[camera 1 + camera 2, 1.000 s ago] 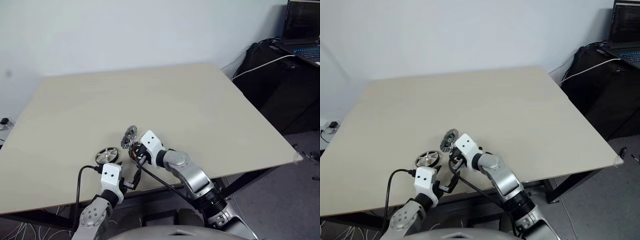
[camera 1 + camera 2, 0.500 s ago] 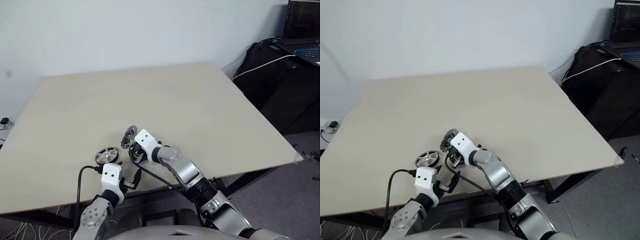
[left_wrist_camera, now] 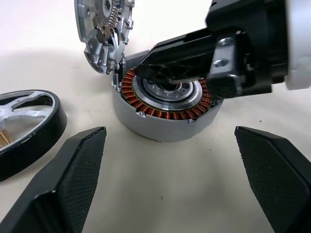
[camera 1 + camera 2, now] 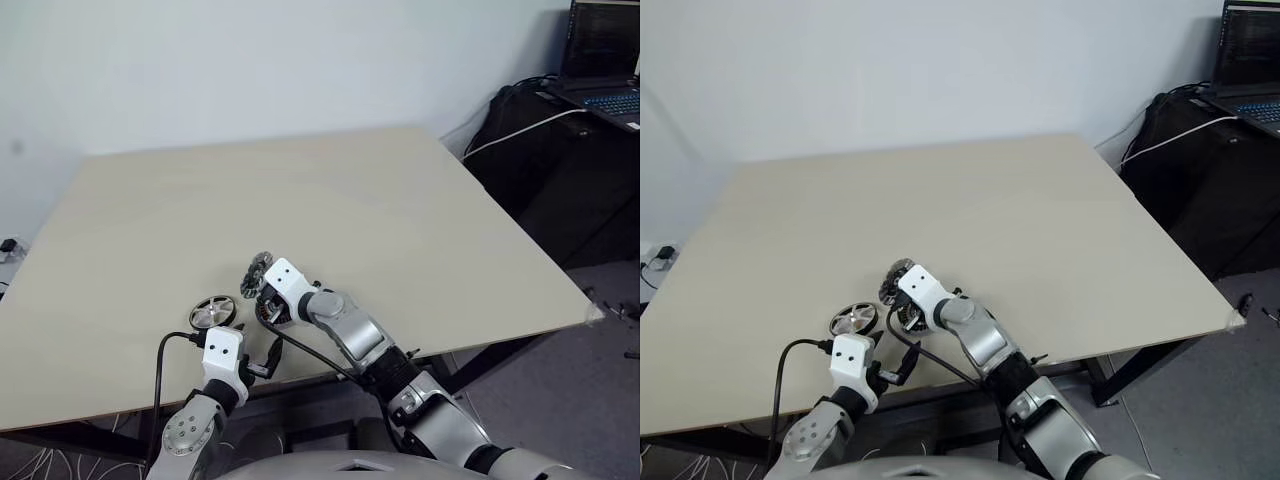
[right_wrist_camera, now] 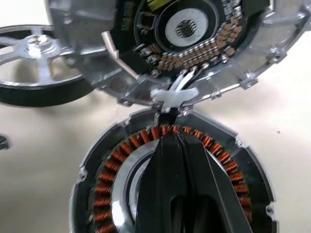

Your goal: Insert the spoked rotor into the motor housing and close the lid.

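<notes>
Right hand [image 5: 177, 145]: fingers pressed shut, gripping nothing, tips over the windings at the lid side of the housing [image 3: 167, 104].
Left hand [image 3: 170, 160]: fingers spread wide, empty, hovering just in front of the housing.
Housing: on the surface [image 4: 330, 200] near its front edge, windings exposed.
Lid [image 3: 104, 29]: tilted up, hinged at the housing's far rim.
Wheel [image 3: 24, 124]: spoked, flat just beside the housing, untouched.
Advice: clear the right hand from the housing before fetching the wheel; seat it level.
Count: one housing, one lid, one wheel, two hands.
</notes>
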`<state>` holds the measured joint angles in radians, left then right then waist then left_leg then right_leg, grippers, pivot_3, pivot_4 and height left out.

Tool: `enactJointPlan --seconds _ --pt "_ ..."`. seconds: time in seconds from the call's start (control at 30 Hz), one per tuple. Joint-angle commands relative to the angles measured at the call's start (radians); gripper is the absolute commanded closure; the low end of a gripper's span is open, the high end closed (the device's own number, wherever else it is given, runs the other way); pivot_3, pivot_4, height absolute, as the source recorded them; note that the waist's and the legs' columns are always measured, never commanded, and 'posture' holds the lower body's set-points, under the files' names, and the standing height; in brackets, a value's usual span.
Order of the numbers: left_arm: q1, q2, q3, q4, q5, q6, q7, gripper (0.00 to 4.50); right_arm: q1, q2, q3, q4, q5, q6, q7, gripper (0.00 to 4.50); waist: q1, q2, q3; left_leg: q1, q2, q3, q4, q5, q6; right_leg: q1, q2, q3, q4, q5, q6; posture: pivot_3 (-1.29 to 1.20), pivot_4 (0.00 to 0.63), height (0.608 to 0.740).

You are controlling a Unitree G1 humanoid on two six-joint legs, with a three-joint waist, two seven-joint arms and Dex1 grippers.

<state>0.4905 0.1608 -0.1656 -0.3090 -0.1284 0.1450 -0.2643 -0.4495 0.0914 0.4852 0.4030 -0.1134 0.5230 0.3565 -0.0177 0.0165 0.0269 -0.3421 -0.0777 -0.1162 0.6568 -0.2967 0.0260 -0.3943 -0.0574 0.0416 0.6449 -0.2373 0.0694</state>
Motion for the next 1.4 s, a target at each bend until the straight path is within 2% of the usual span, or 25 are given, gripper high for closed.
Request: enactJointPlan --seconds 0.03,0.23,0.4,0.57,0.77,1.1,1.4 --pt "-0.01 -0.002 0.004 -0.004 -0.001 -0.028 -0.005 0.0 -0.005 0.001 -0.036 0.014 0.001 -0.016 -0.015 4.47 0.0 0.001 -0.002 0.0 0.0 0.0 0.0 0.0 0.0 0.0 0.0 0.0 0.0 0.0 0.0 0.0 0.0 0.74" --pt "-0.001 -0.008 -0.002 -0.013 -0.002 -0.031 -0.001 0.0 0.087 -0.05 -0.084 -0.226 0.08 -0.022 0.073 4.47 0.001 0.001 -0.002 -0.001 0.0 0.0 0.0 0.0 0.0 0.0 0.0 0.0 -0.001 0.0 0.0 0.0 0.0 0.74" --pt "0.016 -0.01 -0.01 -0.033 -0.013 -0.04 -0.012 0.0 0.235 -0.162 -0.145 -0.516 0.171 0.03 0.153 4.47 0.005 0.001 -0.001 -0.002 0.0 0.0 0.0 -0.001 0.001 -0.001 -0.001 0.0 -0.002 -0.001 0.002 0.0 0.0 0.74" --pt "0.036 -0.035 -0.001 -0.079 -0.075 -0.063 -0.032 0.0 0.333 -0.239 -0.217 -0.623 0.216 0.086 0.141 4.47 0.007 0.0 0.0 -0.002 0.0 0.0 0.0 -0.001 0.002 0.0 -0.003 -0.001 -0.002 -0.004 0.006 0.0 0.0 0.74" --pt "0.04 -0.03 0.007 -0.088 -0.064 -0.044 -0.013 0.0 0.361 -0.247 -0.24 -0.624 0.218 0.129 0.093 4.47 0.007 -0.001 0.0 -0.002 0.001 0.0 0.001 -0.001 0.001 0.0 -0.003 -0.001 -0.002 -0.004 0.006 0.0 0.0 0.74" --pt "0.024 -0.015 0.0 -0.1 -0.063 -0.005 -0.007 0.0 0.211 -0.135 -0.117 -0.448 0.157 0.131 0.033 4.47 0.007 -0.002 0.001 -0.002 0.0 0.0 0.001 -0.001 0.001 0.0 -0.001 -0.001 -0.002 -0.004 0.006 0.0 0.0 0.74" --pt "0.032 -0.015 -0.002 -0.107 -0.064 -0.002 0.003 0.0 0.121 -0.095 -0.066 -0.235 0.118 0.065 0.04 4.47 0.005 -0.001 0.002 -0.002 0.0 0.0 0.0 -0.001 0.002 0.0 -0.001 -0.001 -0.002 -0.001 0.001 0.0 0.0 0.74"
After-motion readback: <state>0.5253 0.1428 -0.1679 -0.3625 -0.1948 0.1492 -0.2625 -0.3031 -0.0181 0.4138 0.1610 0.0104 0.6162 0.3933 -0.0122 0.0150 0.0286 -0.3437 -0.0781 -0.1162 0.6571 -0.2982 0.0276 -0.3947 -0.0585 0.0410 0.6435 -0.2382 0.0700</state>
